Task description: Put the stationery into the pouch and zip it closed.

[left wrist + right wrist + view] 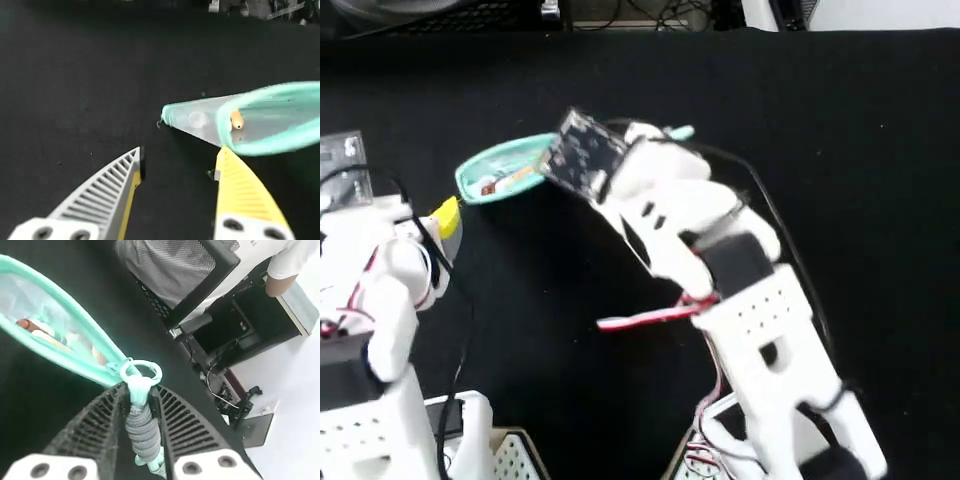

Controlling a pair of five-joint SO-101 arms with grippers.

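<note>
Pouch (470, 178) lies open, right jaws pinching its zipper pull (141, 407), left jaws spread.

white shells are seen on the left arm (380, 300), lower left, and on the right arm (760, 310), lower centre, along which a black cable (775, 215) is run. the left gripper (181, 150) is made in white and yellow, the right gripper (137, 390) in black, ribbed.
</note>
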